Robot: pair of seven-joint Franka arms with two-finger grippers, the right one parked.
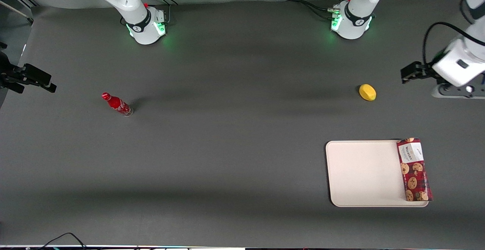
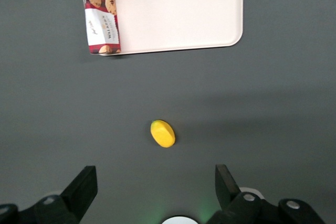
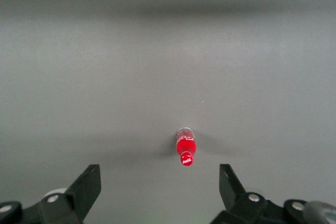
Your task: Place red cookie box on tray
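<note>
The red cookie box lies flat along the tray's short side toward the working arm's end, its outer long edge reaching just past the rim. Its white label end points away from the front camera. The left wrist view shows the same box on the cream tray. My left gripper hovers high, farther from the front camera than the tray and apart from the box. Seen from the wrist, the gripper is open, with only bare table between its fingers.
A yellow lemon lies on the dark table between the gripper and the tray, also in the wrist view as the lemon. A small red bottle stands toward the parked arm's end.
</note>
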